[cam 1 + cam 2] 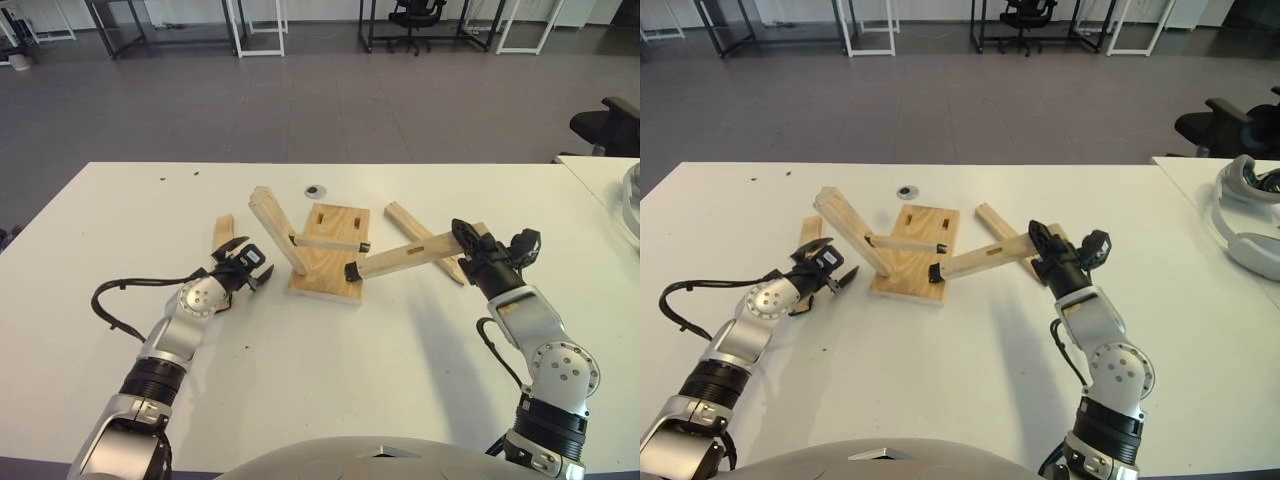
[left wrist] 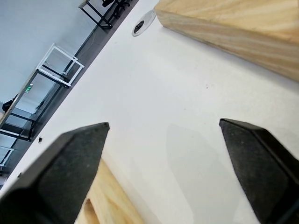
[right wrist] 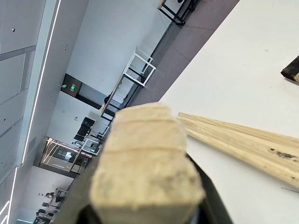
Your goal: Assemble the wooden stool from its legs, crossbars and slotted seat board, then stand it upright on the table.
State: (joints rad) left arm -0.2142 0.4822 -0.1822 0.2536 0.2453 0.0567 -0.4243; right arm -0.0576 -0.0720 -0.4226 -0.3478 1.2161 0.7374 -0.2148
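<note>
White table [image 1: 120, 220]. Pale slotted rectangular wooden seat board [image 1: 322, 268] lies flat mid-table, with an upright-tilted pale wooden leg [image 1: 272, 228] at its left edge. Right gripper [image 1: 465, 243] is clamped on a second pale wooden leg [image 1: 400, 257], dark tip at the board's near corner. Left gripper [image 1: 250, 260] is spread, empty, just beside the board. Square the tip to a slot and brace the board.

The right gripper [image 1: 1043, 252] clasped a long pale wooden leg [image 1: 985, 257] touching the flat slotted wooden seat board's [image 1: 908, 274] near right corner; the left gripper [image 1: 833, 262] gaped just left of the board.
</note>
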